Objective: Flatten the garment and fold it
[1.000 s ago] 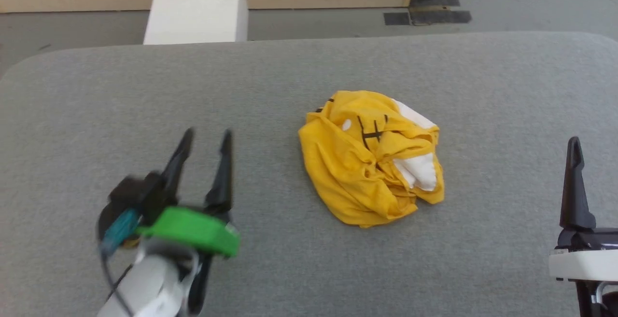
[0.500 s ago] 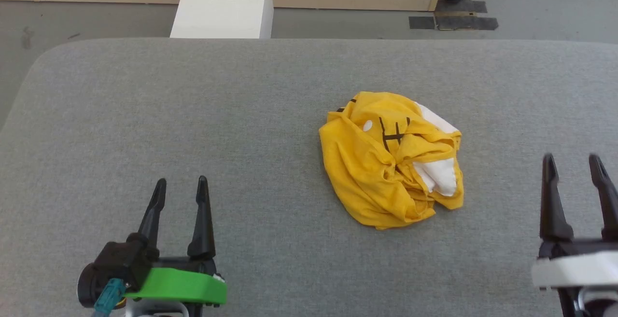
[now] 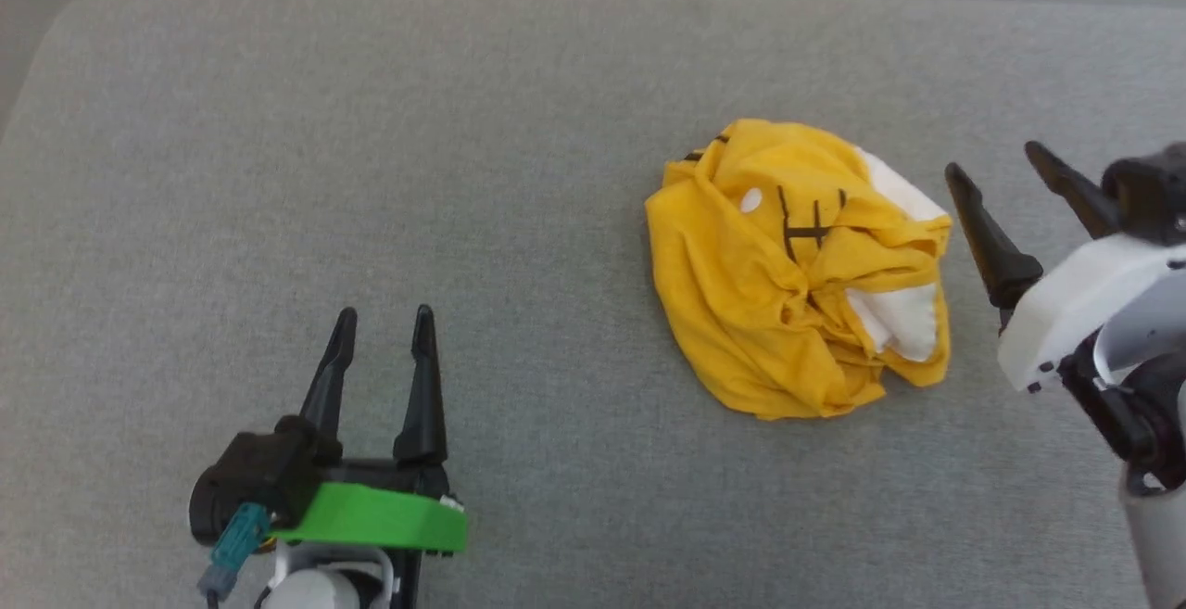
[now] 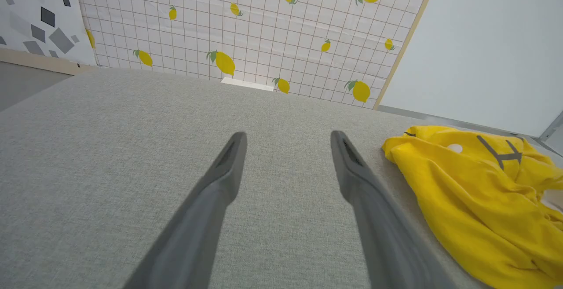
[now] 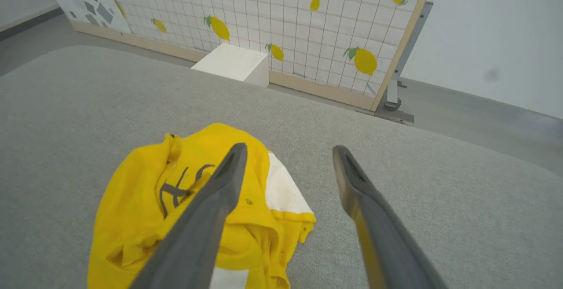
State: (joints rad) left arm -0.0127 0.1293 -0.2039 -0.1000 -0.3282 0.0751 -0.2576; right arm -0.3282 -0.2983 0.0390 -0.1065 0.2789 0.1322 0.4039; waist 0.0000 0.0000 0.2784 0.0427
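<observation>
The garment (image 3: 797, 275) is a bright yellow T-shirt crumpled into a heap right of the table's centre, with white patches and black stripes showing. My left gripper (image 3: 384, 317) stands open at the lower left, well apart from it. The garment (image 4: 479, 192) lies at the right of the left wrist view, beyond the open left gripper (image 4: 288, 137). My right gripper (image 3: 991, 159) is open, just right of the heap, its fingers pointing up and left. In the right wrist view the right gripper (image 5: 288, 150) hangs open over the garment's (image 5: 149, 201) right edge, holding nothing.
The grey cloth-covered table (image 3: 278, 127) has free room on every side of the heap. Beyond its far edge stand a white block (image 5: 233, 62) on the floor and a lemon-print panel (image 5: 286, 20) in a wooden frame.
The head camera has tilted down. My right gripper has come down and swung in toward the heap's right side. The left gripper has settled at the lower left. The garment has not moved.
</observation>
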